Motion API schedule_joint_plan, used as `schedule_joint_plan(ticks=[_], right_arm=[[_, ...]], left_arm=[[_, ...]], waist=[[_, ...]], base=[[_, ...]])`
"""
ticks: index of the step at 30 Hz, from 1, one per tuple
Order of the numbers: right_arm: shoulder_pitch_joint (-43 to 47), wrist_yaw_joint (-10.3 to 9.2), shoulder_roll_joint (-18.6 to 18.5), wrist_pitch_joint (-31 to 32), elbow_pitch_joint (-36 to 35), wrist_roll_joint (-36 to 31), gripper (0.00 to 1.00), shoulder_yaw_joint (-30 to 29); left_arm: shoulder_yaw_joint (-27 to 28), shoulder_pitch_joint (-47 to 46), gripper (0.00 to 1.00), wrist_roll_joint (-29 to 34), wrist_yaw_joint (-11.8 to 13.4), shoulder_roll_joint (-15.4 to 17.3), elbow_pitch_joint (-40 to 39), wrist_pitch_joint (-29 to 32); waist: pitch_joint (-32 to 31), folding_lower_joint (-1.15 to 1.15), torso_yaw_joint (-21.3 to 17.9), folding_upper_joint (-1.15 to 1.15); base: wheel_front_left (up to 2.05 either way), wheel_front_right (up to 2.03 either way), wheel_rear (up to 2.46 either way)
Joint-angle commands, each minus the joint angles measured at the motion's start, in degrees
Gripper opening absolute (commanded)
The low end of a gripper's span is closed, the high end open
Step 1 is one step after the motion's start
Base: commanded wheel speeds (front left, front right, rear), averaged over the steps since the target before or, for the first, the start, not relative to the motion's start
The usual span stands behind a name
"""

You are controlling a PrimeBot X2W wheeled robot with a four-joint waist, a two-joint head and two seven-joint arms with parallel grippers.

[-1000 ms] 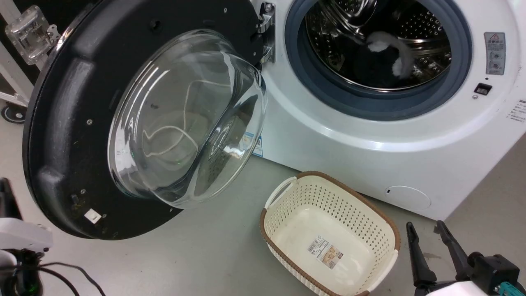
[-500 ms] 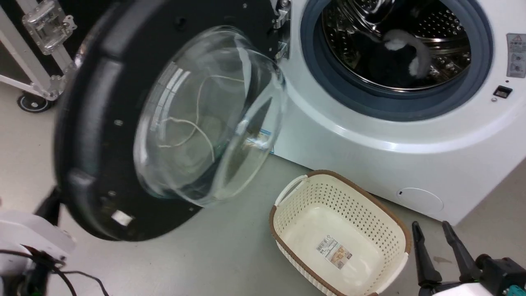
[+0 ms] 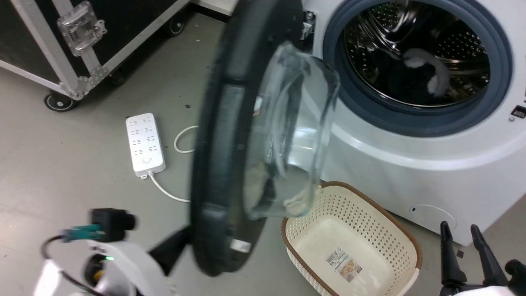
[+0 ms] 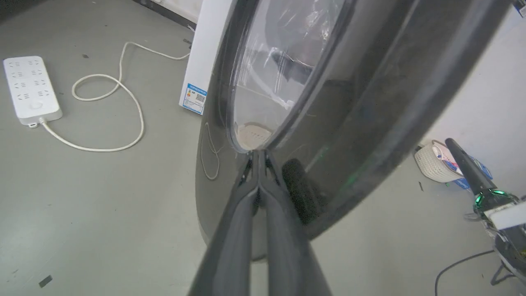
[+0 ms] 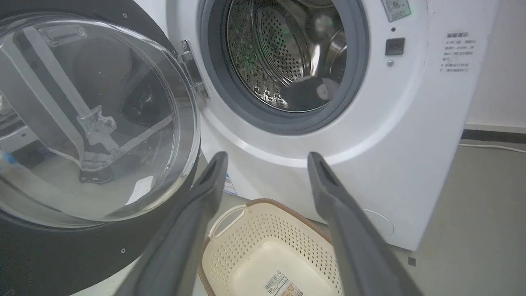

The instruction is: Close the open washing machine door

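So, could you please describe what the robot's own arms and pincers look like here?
The left pincer and right pincer each have two long, tapering dark grey fingers with a matte finish. The left forearm is a glossy white shell. It carries a black block with a teal connector, a thin black cable and a small green light.

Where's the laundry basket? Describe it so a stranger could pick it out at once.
Find the big white washing machine. On the grey floor just in front of it stands the laundry basket. It is cream, perforated and brown-rimmed, with a label inside, unlike the flat white power strip further left.
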Motion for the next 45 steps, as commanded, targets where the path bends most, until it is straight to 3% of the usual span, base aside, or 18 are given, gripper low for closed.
schedule_joint_plan(ticks=[1, 5, 6, 10, 23, 27, 34, 45], right_arm=[[0.4, 0.05, 0.0, -0.7, 0.2, 0.8, 1.0, -0.6], [0.0, 0.05, 0.0, -1.2, 0.9, 1.3, 1.0, -1.0], [-0.3, 0.05, 0.0, -1.5, 1.2, 1.9, 1.0, -1.2], [-0.5, 0.06, 0.0, -2.0, 1.8, 2.8, 1.0, -1.7], [-2.2, 0.06, 0.0, -2.0, 1.8, 3.2, 1.0, -3.0], [-2.6, 0.06, 0.0, -2.0, 1.7, 3.5, 1.0, -2.7], [-3.9, 0.06, 0.0, -2.0, 1.5, 4.6, 1.0, -1.7], [-6.0, 0.06, 0.0, -2.0, 2.0, 7.0, 1.0, -0.2]], left_arm=[[-3.4, -1.0, 0.0, -1.6, -0.6, 0.5, -0.6, -0.2], [-11.2, -5.0, 0.0, -3.5, -0.8, 1.3, 0.1, -0.6], [-17.1, -8.8, 0.0, -5.3, -1.0, 1.7, 0.7, -1.4], [-24.2, -14.2, 0.0, -7.5, -1.2, 2.2, 1.9, -2.9], [-38.9, -32.7, 0.0, -8.1, -1.2, -1.6, 11.6, -12.0], [-40.9, -37.1, 0.0, -7.6, -1.2, -2.7, 15.4, -14.4], [-42.6, -46.7, 0.0, -3.9, -1.2, -6.7, 29.1, -18.6], [-39.3, -59.7, 0.0, 1.8, 3.3, -12.3, 49.0, -27.1]], waist=[[-0.1, 0.0, 0.2, 0.0], [0.1, 0.0, -0.7, 0.0], [0.5, 0.0, -2.4, 0.0], [1.1, 0.0, -5.5, 0.0], [3.9, 0.0, -18.8, 0.0], [4.9, 0.0, -21.8, 0.0], [7.8, 0.0, -28.5, 0.0], [12.7, 0.0, -36.5, 0.0]], base=[[0.0, 0.0, 0.0], [0.0, 0.0, 0.0], [0.0, 0.0, 0.0], [0.0, 0.0, 0.0], [0.0, 0.0, 0.0], [0.0, 0.0, 0.0], [0.0, 0.0, 0.0], [0.0, 0.0, 0.0]])
